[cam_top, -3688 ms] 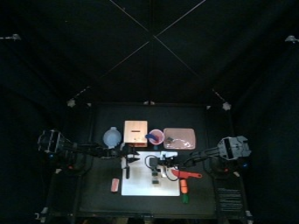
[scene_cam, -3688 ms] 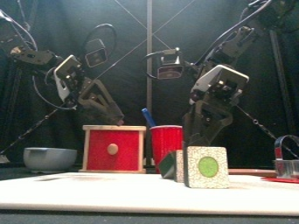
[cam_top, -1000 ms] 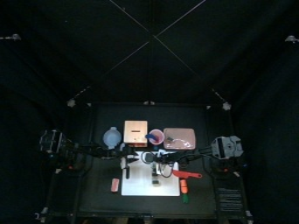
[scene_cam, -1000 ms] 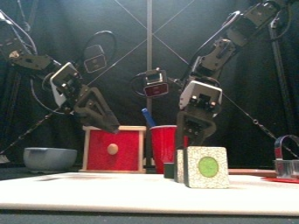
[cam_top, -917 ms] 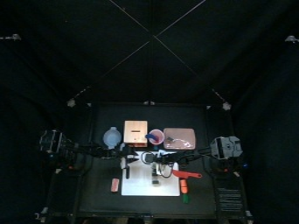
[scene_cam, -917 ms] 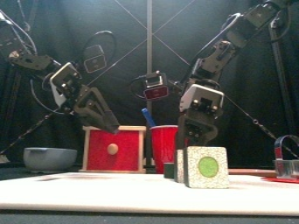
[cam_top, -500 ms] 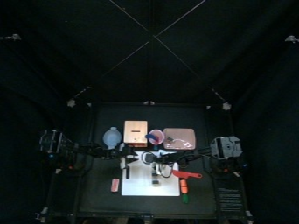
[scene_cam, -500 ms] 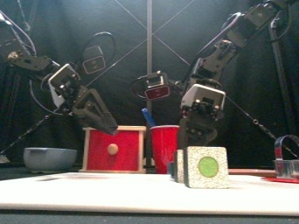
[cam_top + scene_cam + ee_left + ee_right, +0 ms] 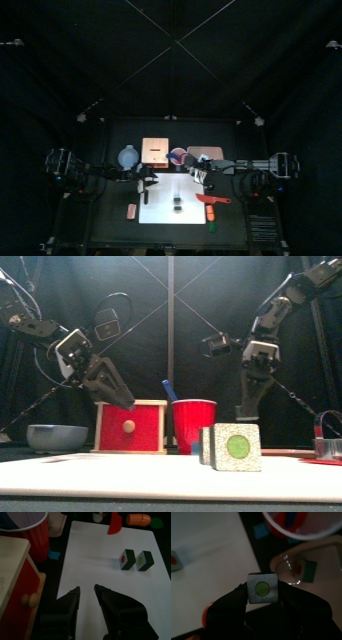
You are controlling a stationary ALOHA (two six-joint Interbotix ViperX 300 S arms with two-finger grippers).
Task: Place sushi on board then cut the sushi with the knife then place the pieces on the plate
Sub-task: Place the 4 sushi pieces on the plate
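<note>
- nearest me, low in the front view, the flat white cutting board (image 9: 160,215) carries two dark green sushi blocks with pale faces, one in front (image 9: 237,447) and one just behind it (image 9: 206,443). they stand apart from each other, so i judge the placing and cutting steps done.
- the red toy knife (image 9: 114,523) lies at the board's edge, top centre of the left wrist view, in nobody's grip.
- the left gripper (image 9: 87,588) hovers over bare board with its jaws a little apart and nothing between them.
- further back, the right gripper (image 9: 262,587) is closed on a third sushi block (image 9: 260,591), lifted clear of the board, centre of the right wrist view.
- beyond it, at that view's right, the flat pink tray (image 9: 324,557) seems to hold one green block (image 9: 309,569) already.
- by my count: one piece plated, one on its way, two on the board yet to go.
</note>
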